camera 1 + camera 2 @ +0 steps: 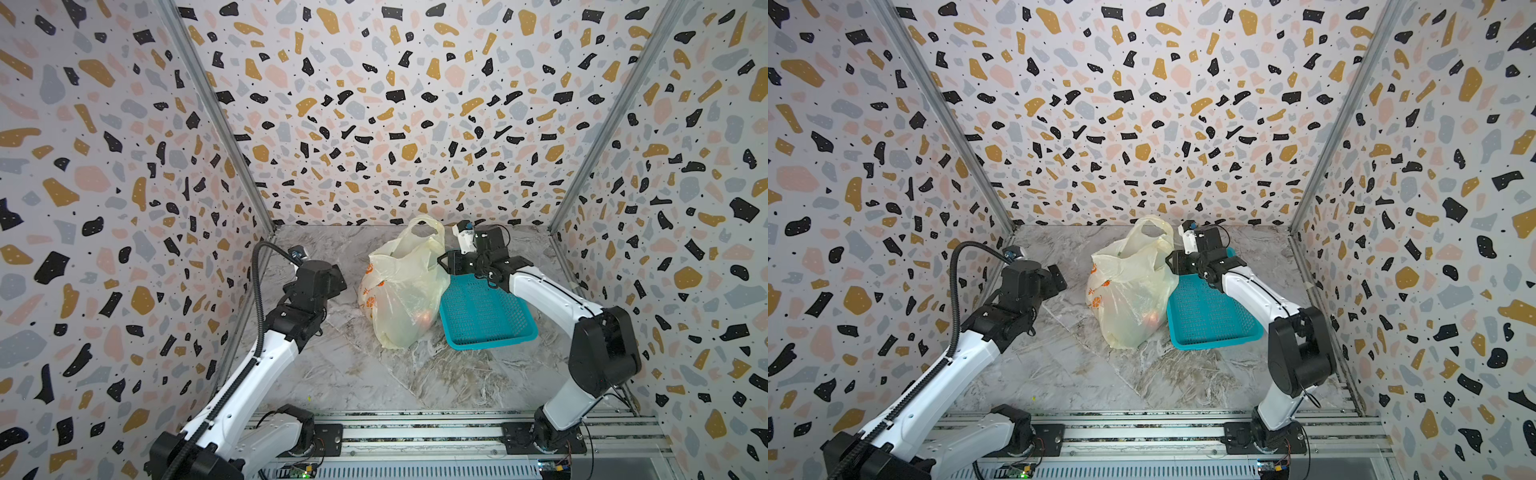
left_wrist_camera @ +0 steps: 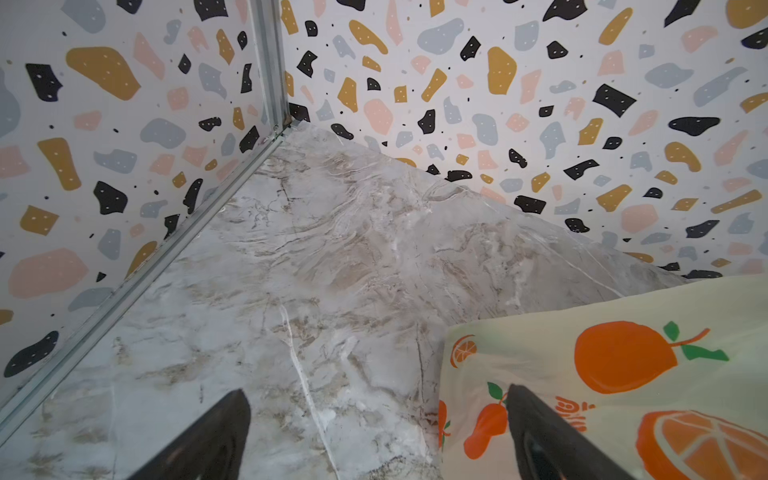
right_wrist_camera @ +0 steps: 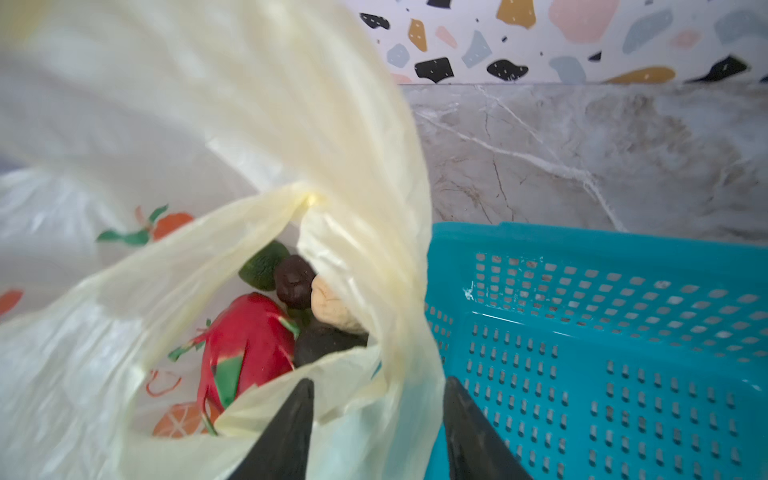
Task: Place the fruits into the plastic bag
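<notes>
The right claw [image 3: 379, 379] stands released, dark fingers [image 3: 291, 428] apart and nothing pinched; right before its tips gapes the thin cream-yellow plastic bag printed with oranges [image 3: 291, 124], its crumpled rim partly screening what lies inside; down in it sit the fruits: a red dragon fruit with green scales [image 3: 249, 332], a dark brown bumpy fruit [image 3: 294, 282], a green fruit [image 3: 264, 266] and a pale beige lump [image 3: 328, 305], all huddled together; beneath that claw, touching the bag, sits the teal rectangular mesh basket [image 3: 582, 241]. The left claw [image 2: 378, 390] is released too, fingers wide over the bare grey marbled counter [image 2: 332, 249]; the bag's printed flank lies just beside one finger, touching or not I cannot tell. Only the right wrist view looks into the bag; both top views show just a reddish blur [image 1: 424, 318] through its skin, yet they alone show one handle loop [image 1: 439, 232] standing up and the bag leaning on the basket.
</notes>
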You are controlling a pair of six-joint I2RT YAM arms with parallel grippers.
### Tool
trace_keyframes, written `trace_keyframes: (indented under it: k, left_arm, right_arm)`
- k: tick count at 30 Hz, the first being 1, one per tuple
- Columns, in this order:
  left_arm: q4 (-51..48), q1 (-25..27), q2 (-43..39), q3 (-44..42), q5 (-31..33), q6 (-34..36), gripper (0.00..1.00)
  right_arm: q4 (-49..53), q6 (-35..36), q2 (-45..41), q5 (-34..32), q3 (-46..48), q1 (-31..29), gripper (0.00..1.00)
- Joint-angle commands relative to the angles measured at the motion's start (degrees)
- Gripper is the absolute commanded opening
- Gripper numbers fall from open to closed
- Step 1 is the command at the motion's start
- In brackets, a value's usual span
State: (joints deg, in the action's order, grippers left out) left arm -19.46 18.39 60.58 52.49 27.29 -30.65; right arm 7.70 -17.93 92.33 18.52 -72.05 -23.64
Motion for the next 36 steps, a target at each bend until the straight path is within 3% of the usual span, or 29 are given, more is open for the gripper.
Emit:
trace_keyframes:
  k: [1, 8, 14, 16, 18, 20, 23, 26, 29, 34, 36]
  left_arm:
    - [0.48, -0.56, 1.23, 0.38, 2.96, 1.27, 0.97]
    - [0.18, -1.68, 2.34, 0.43, 3.35, 0.35, 0.98]
    - [-2.26, -3.41, 4.24, 2.12, 9.16, 0.34, 0.99]
    - [-2.59, -5.62, 5.6, 2.73, 9.56, 0.19, 1.0]
    - [-3.21, -8.0, 7.74, 3.67, 10.61, -0.41, 0.99]
    - [-3.51, -8.96, 9.91, 4.06, 16.58, -2.81, 0.99]
    - [4.77, -9.03, 10.81, -0.47, 25.01, -0.33, 0.99]
    - [14.83, -9.12, 11.45, -6.83, 32.65, 1.68, 1.0]
    - [20.48, -9.08, 14.76, -9.94, 34.92, 4.48, 0.99]
    - [33.32, -9.18, 19.36, -16.11, 37.04, 11.15, 1.0]
    - [39.14, -9.18, 19.86, -18.79, 36.97, 13.87, 1.0]
  right_arm:
    - [-2.21, 1.22, -7.99, 2.31, 4.26, -0.2, 0.67]
    - [-6.47, 1.72, -23.94, -1.61, 16.26, 0.04, 0.8]
    - [-10.71, 0.87, -37.13, -18.79, 25.5, 4.49, 0.84]
    - [-13.1, 0.65, -40.87, -25.72, 30.23, 7.51, 0.96]
    - [-18.67, 2.89, -43.07, -30.75, 36.04, 9.72, 0.99]
    - [-28.1, 6.84, -44.3, -34.82, 43.69, 10.17, 0.99]
    - [-42.81, 15.65, -43.92, -36.17, 54.18, 10.19, 0.99]
    - [-47.83, 16.05, -39.56, -41.4, 57.32, 10.82, 0.99]
    - [-51.69, 14.25, -33.25, -43.61, 58.63, 11.5, 0.99]
    - [-68.02, 12.92, -22.04, -49.04, 63.28, 12.11, 0.99]
    - [-68.53, 13.94, -20.9, -44.98, 62.48, 13.52, 0.99]
